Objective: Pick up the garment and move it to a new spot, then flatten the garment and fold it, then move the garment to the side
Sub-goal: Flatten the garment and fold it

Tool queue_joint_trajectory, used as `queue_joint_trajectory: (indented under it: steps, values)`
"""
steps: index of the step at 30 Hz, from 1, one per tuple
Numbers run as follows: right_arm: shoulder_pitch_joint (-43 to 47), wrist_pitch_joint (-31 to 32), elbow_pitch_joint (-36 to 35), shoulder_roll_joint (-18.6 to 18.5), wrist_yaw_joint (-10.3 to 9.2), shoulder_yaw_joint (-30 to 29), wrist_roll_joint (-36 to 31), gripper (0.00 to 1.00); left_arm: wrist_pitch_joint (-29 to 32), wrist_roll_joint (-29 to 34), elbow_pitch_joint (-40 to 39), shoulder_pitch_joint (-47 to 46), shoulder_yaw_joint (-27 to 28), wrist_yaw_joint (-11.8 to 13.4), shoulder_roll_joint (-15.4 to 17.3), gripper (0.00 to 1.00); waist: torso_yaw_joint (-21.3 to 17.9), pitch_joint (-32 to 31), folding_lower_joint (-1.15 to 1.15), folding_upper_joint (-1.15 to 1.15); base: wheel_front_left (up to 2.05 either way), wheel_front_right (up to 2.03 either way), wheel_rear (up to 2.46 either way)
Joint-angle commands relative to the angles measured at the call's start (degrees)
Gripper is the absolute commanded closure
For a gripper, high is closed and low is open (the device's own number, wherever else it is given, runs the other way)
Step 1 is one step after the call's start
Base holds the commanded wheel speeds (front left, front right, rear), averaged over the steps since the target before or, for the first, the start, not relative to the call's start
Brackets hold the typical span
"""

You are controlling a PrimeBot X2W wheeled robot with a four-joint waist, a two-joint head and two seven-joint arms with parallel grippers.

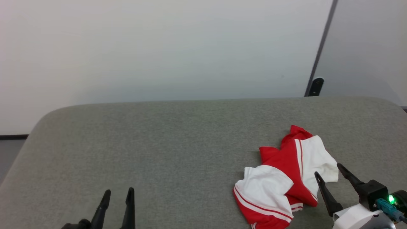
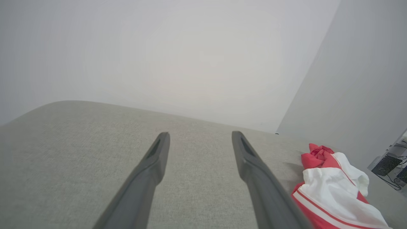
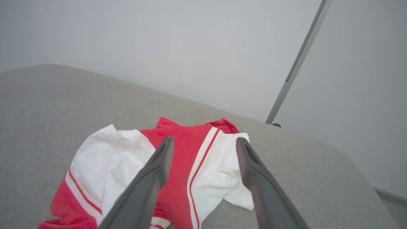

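Note:
The garment (image 1: 286, 178) lies crumpled on the grey table's right side, red with white sleeve panels and thin stripes. My right gripper (image 1: 328, 168) hovers open just over its near right edge, fingers spread above the white sleeve. From the right wrist the garment (image 3: 190, 165) sits between and beyond the open right gripper (image 3: 203, 141), nothing pinched. My left gripper (image 1: 118, 194) hovers open over the table's near left, far from the cloth. In the left wrist view the left gripper (image 2: 200, 135) points over bare felt, the garment (image 2: 334, 187) off to its right.
The grey felt-covered table (image 1: 165, 143) has rounded far corners and stands against a pale wall. A dark vertical strip (image 1: 321, 47) with a small black fitting runs down the wall behind the right corner. Equipment (image 2: 389, 163) sits beyond the table's right end.

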Motion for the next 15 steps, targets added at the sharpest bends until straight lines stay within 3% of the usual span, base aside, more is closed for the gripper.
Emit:
queue_joint_trajectory:
  steps: [1, 15]
  values:
    - [0.5, -0.7, -0.5, 0.8, -0.06, -1.0, -0.7, 0.0, 0.0, 0.3, -0.1, -0.2, 0.2, -0.2, 0.0, 0.0, -1.5, 0.4, 0.0, 0.0, 0.0, 0.0, 0.0]
    - [3.3, -2.6, -2.5, 5.3, -0.06, -14.2, -7.1, 0.0, 0.0, 0.6, 0.4, -4.5, -5.2, -0.1, 1.1, 0.0, -12.9, 3.6, 0.0, 0.0, 0.0, 0.0, 0.0]
